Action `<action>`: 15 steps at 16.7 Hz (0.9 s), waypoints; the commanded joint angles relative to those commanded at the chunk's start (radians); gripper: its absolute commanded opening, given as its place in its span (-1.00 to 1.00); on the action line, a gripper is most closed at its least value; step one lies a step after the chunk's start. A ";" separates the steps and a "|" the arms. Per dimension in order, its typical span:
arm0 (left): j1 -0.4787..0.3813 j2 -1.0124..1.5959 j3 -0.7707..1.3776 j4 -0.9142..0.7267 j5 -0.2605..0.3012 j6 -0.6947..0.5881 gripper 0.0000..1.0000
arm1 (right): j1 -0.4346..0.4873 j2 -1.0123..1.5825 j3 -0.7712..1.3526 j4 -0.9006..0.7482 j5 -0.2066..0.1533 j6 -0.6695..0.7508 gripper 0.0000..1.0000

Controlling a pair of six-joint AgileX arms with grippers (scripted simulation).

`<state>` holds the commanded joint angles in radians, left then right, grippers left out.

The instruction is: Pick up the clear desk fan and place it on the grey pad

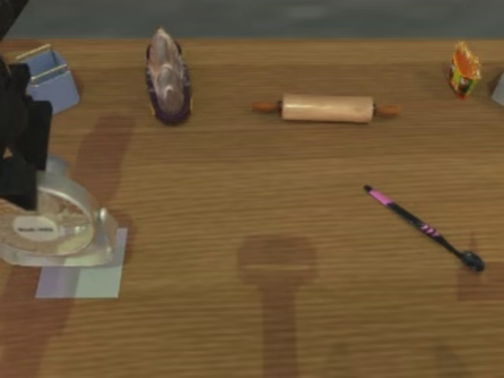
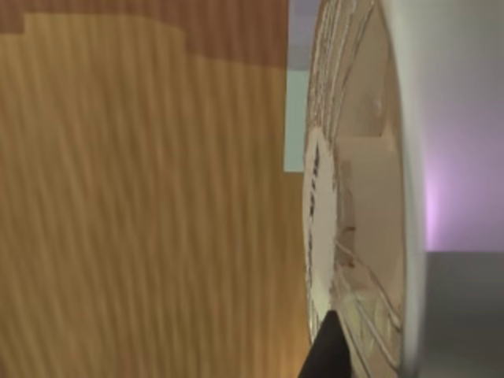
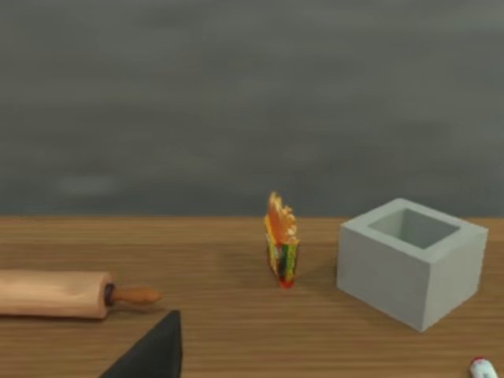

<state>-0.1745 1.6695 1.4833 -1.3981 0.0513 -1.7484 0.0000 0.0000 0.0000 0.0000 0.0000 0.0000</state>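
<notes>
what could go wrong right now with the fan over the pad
The clear desk fan covers only part of the grey pad in the top view, and most of it lies past the pad's left and far edges, so a release here might leave it largely off the pad.

The left gripper is right at the fan's far side; pulling away carelessly could drag or tip it.

The blue-grey box is close behind that arm and might get bumped on retreat.

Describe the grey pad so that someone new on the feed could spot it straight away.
Look at the table's left edge in the top view, where the left arm's tool is over the clear fan. The pad is the thin, flat, pale grey square lying partly under the fan. Unlike the blue-grey box farther back, it has no walls.
</notes>
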 joint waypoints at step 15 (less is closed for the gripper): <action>0.003 0.013 -0.123 0.136 0.000 0.003 -0.55 | 0.000 0.000 0.000 0.000 0.000 0.000 1.00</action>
<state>-0.1719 1.6828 1.3603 -1.2618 0.0513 -1.7457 0.0000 0.0000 0.0000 0.0000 0.0000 0.0000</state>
